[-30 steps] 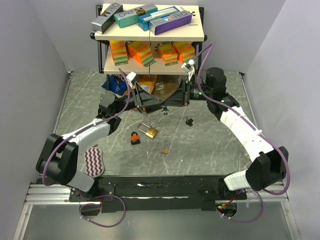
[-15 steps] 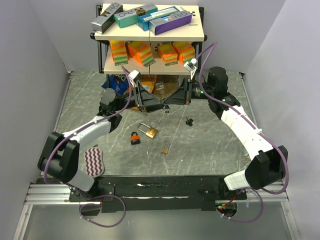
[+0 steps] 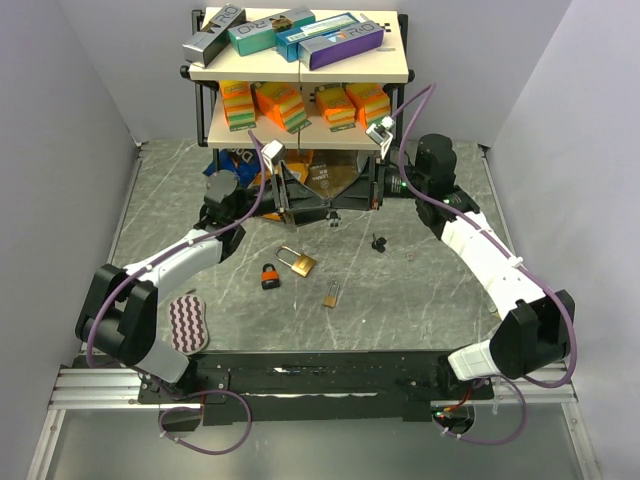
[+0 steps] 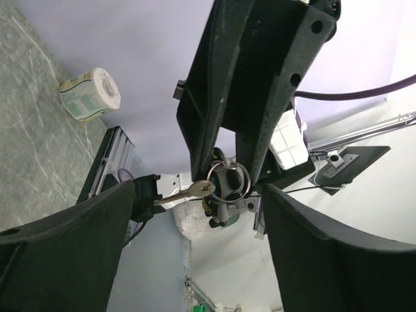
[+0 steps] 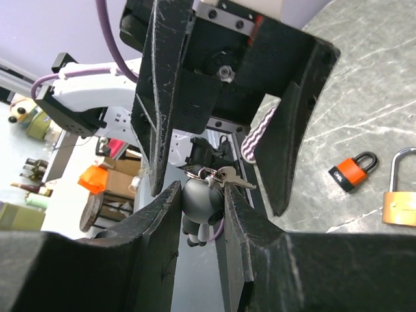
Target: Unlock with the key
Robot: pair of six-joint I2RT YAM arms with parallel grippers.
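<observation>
My right gripper is shut on a grey and black toy figure, held above the table. A ring on the figure carries a silver key. My left gripper is open, tip to tip with the right one, and the key hangs between its spread fingers. In the top view both grippers meet in front of the shelf, left and right. A brass padlock and an orange padlock lie on the table below them, and both show in the right wrist view, orange and brass.
A two-level shelf with boxes stands just behind the grippers, with bags under it. A small brass item and a small black item lie on the table. A striped pad lies near the left arm's base.
My left gripper has moved a little back and right, closing in on the right gripper's tip. The right gripper has drawn back slightly, still holding the figure.
</observation>
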